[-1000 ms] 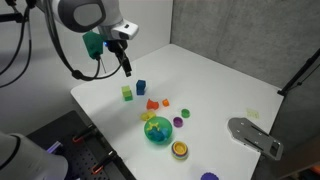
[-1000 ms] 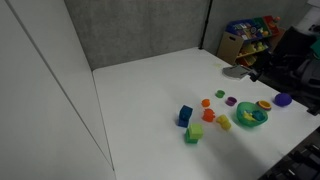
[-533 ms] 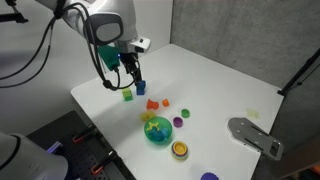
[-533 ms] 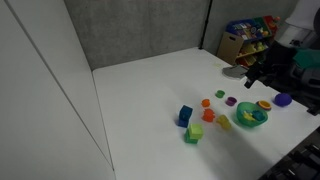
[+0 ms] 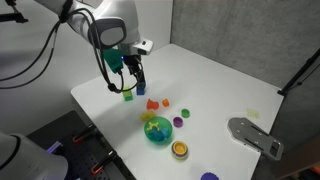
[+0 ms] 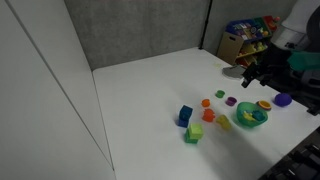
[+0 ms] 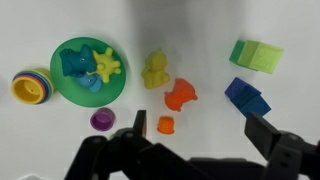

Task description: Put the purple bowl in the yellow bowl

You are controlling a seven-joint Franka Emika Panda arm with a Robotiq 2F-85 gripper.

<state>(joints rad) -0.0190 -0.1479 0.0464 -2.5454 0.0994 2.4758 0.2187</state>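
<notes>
**A:** Where is the purple bowl (image 5: 209,177) at this moment?

**B:** In an exterior view it sits on the white counter (image 5: 220,80), at the very bottom edge of the picture, so only a part of it is seen. It is at about 4 o'clock from the yellow bowl (image 5: 180,149), near it but apart from it.

**A:** And the yellow bowl itself?

**B:** It stands at about 5 o'clock from the green bowl (image 5: 160,138), just beside it. In the wrist view it is at 9 o'clock from the green bowl, close to the left edge. The green bowl holds a blue toy (image 7: 76,64) and a yellow toy (image 7: 106,68).

**A:** How are the jaws?

**B:** They are spread wide and they hold nothing. In the wrist view the two dark fingers (image 7: 270,135) come in from the bottom, with only bare counter and small pieces between them.

**A:** Over which place do they hang?

**B:** Over the small toys. A blue cube (image 7: 246,96) lies at 3 o'clock from an orange piece (image 7: 181,96), and a green cube (image 7: 256,55) at 12 o'clock from the blue cube. In an exterior view the jaws are above these two cubes, at about 11 o'clock from the green bowl, well apart from both small bowls.
</notes>
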